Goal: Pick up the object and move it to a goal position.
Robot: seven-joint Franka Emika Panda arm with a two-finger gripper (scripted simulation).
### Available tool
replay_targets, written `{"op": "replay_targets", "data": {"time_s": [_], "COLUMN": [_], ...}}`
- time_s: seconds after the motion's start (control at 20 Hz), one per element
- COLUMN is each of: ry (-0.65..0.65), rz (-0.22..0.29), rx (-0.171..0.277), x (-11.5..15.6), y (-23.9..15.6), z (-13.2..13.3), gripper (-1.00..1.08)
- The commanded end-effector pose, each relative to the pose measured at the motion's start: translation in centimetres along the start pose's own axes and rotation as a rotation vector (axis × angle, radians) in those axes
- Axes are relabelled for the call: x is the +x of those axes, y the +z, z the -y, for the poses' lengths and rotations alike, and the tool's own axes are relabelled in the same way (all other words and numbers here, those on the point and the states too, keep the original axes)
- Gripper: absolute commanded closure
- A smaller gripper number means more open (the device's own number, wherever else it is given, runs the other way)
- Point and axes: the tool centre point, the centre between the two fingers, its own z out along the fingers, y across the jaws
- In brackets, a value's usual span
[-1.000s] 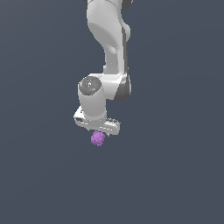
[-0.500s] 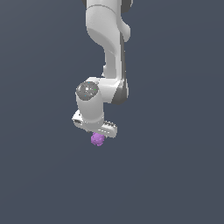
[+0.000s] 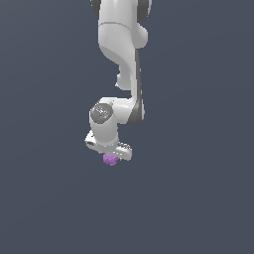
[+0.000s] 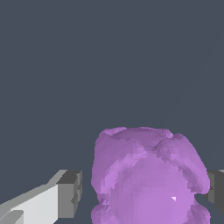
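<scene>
Compared with a second ago the arm has shifted a little: wrist and gripper (image 3: 111, 155) sit a touch lower in the exterior view, and the purple object (image 3: 110, 159) stayed where it was, under the hand. So it is being approached, not carried.

The object rests directly below the white hand in the exterior view, not lifted; no surface is visible there, just flat grey-blue background. In the wrist view the object (image 4: 148, 175) fills the space between the two fingers (image 4: 70, 193). One dark pad sits a sliver off its flank with a thin gap showing; the other pad is at the picture's edge and contact there is hard to read. The jaws are open around the lump and do not grip it yet, since it has not moved with the hand.

Handling, as a judgement: small, bumpy, roughly round, narrower than the hand, so probably light and rigid. The knobbly surface gives uneven contact, so it could rotate or slip in a loose pinch. Best hold is across its widest middle, pads on opposite flanks.

Surroundings: nothing else in view, no goal marker, no obstacles. Nothing blocks the path as far as shown.
</scene>
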Motion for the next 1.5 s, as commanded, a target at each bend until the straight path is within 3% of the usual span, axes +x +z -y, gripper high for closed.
{"op": "replay_targets", "data": {"time_s": [0.0,0.15,0.2,0.95,1.45], "ry": [0.001,0.001,0.001,0.001,0.0], "rz": [-0.001,-0.001,-0.001,-0.001,-0.001], "rx": [0.0,0.0,0.0,0.0,0.001], "x": [0.1,0.2,0.2,-0.1,-2.4], "y": [0.7,0.9,0.9,0.3,-3.8], "z": [0.0,0.0,0.0,0.3,2.1], "gripper": [-0.92,-0.92,1.08,1.08,1.08]}}
